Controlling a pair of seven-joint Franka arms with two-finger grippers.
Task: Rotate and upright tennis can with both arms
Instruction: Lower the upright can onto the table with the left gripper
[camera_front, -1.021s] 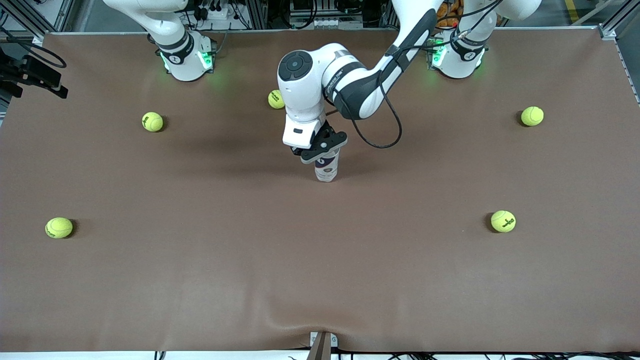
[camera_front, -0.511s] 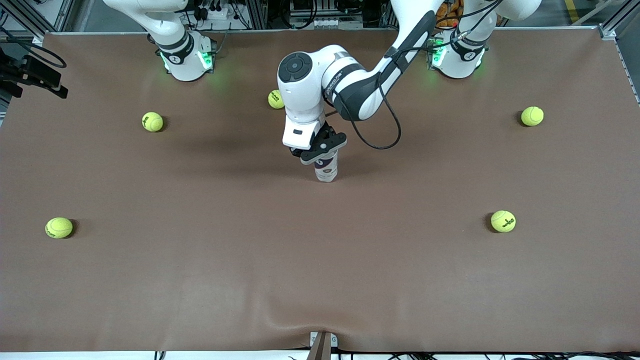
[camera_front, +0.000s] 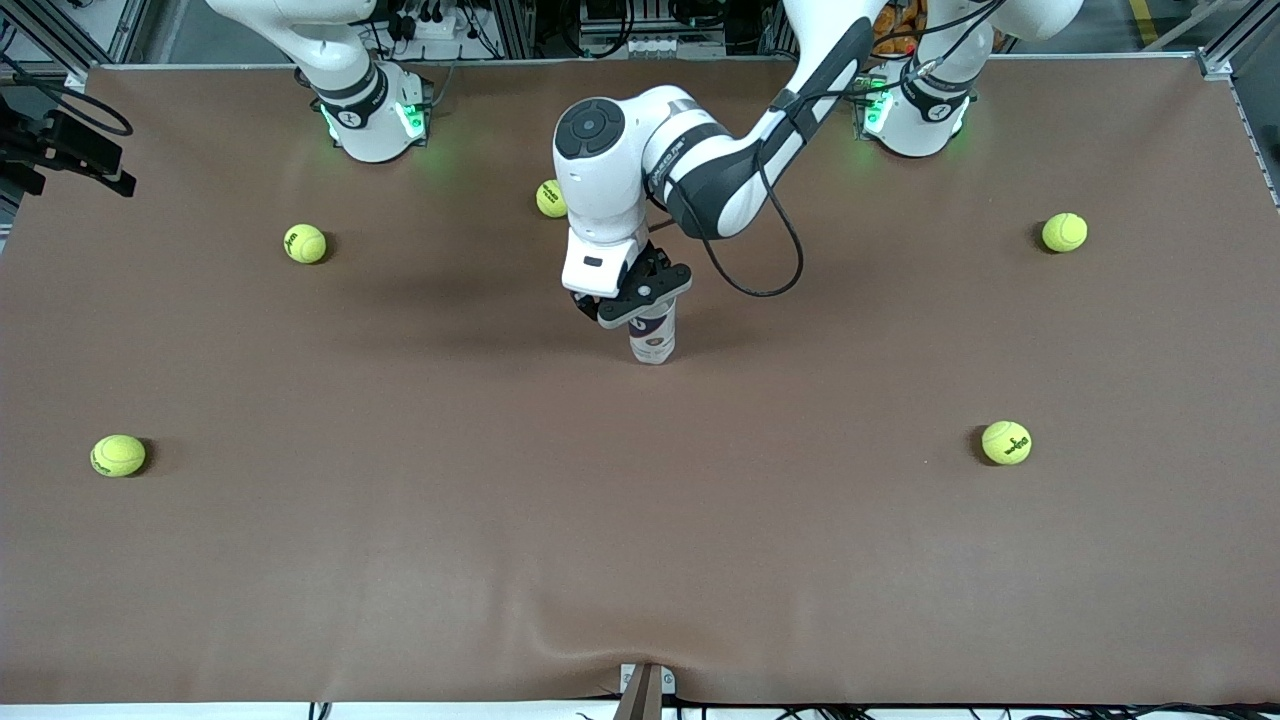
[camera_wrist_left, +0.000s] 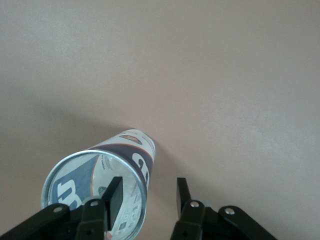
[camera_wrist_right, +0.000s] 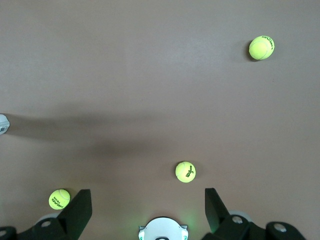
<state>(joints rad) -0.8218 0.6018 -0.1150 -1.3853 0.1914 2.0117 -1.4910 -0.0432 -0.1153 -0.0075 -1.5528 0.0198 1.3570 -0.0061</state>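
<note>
Five tennis balls (camera_front: 305, 243) lie scattered on the brown table (camera_front: 400, 560), well apart from the tennis can (camera_front: 653, 340). The can stands upright mid-table, silver rim up.

Front view: the left gripper (camera_front: 632, 300) sits right over the can's top and hides the rim; finger gap not readable from here. Left wrist view fills that in: the left gripper's (camera_wrist_left: 146, 192) two fingers (camera_wrist_left: 114, 194) are parted, one in front of the open rim, the other clear off to the side over bare table. Can (camera_wrist_left: 100, 187) looks loose, nothing pinched.

Right gripper is cut off at the left edge of the front view; the right arm's base (camera_front: 372, 118) shows too, arm waiting. Right wrist view: right gripper (camera_wrist_right: 148, 210) spread wide, empty, high over the table with three balls (camera_wrist_right: 185, 171) below it.

Versus a second ago: the can has not shifted and is still upright. The left wrist has edged slightly toward the right arm's end, and the fingers have let go.
</note>
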